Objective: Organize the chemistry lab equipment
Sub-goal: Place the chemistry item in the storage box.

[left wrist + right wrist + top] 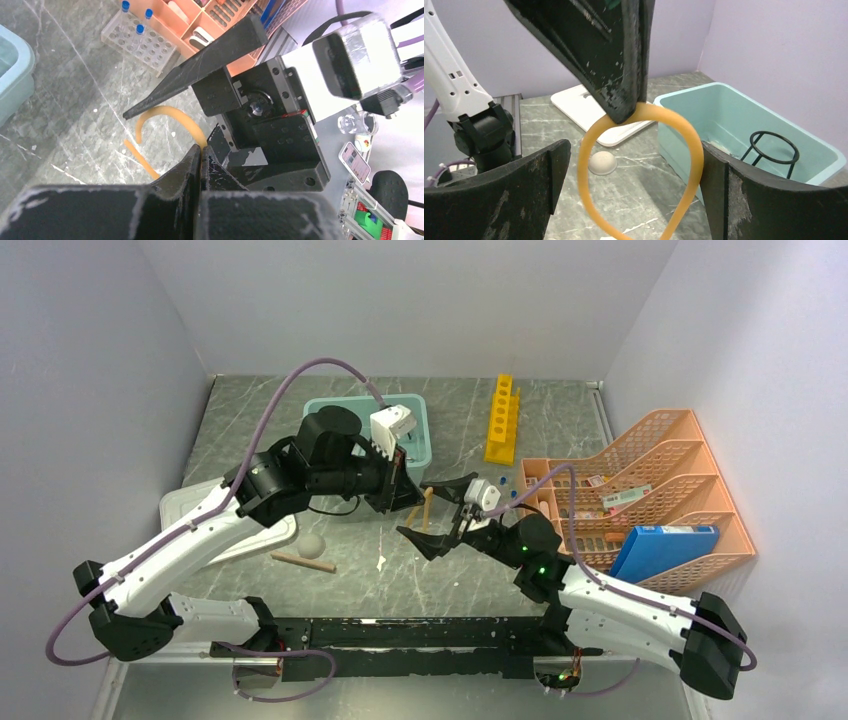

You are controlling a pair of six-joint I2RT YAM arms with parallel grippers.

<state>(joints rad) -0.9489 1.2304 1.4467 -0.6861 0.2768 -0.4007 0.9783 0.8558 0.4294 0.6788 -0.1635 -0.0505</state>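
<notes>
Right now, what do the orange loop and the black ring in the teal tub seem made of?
Orange loop: probably soft matte rubber tubing; it droops in a smooth curve from where the left hand pinches it. Black ring: likely thin coated metal wire; it holds a rigid circle on straight legs.

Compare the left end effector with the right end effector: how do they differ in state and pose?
The left end effector is shut, pinching the tan rubber hose; the right end effector is open and grips nothing. In the right wrist view, the left one's fingertips meet at the top of the hose loop, while the right one's fingers stand wide apart, flanking that loop. Both are black and two-fingered.
</notes>
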